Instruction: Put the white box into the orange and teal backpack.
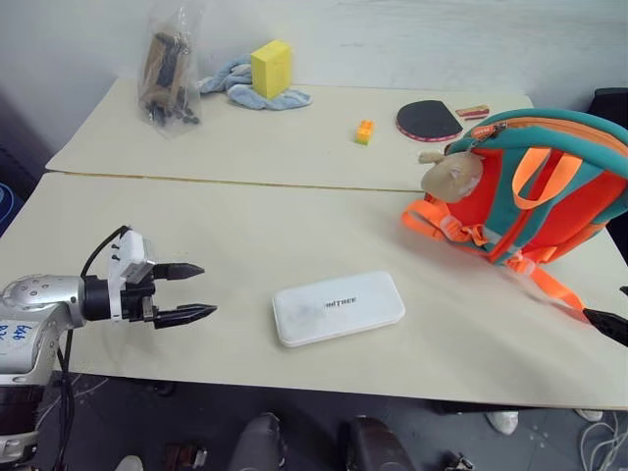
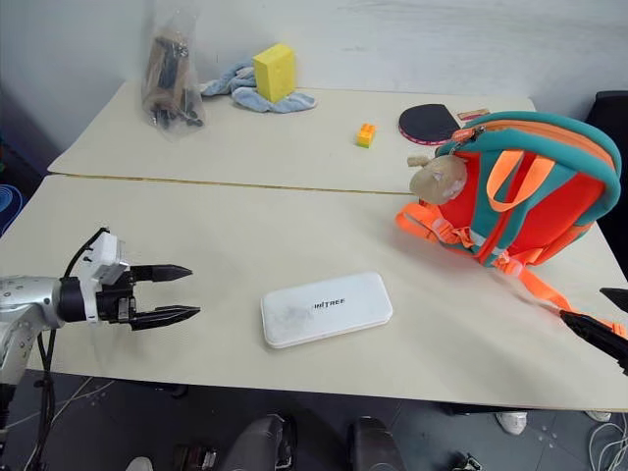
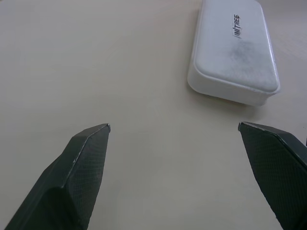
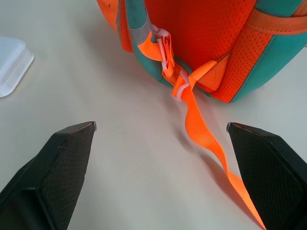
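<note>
The white box (image 1: 339,307) lies flat on the near table, dark lettering up, also in the left wrist view (image 3: 234,50). My left gripper (image 1: 188,292) hovers open to its left, a short gap away, fingers pointing at it. The orange and teal backpack (image 1: 535,186) stands at the right with its straps facing me and a tan plush charm (image 1: 451,177) at its upper left. My right gripper (image 2: 606,322) is open at the right edge, near the loose orange strap (image 4: 207,136) trailing from the backpack (image 4: 201,33). A corner of the box (image 4: 10,64) shows there too.
On the far table sit a yellow foam block (image 1: 271,68) on a blue cloth (image 1: 231,80), a clear bag of dark items (image 1: 169,71), a small orange-yellow brick (image 1: 364,131) and a black paddle (image 1: 428,120). A seam (image 1: 245,181) joins the two tables.
</note>
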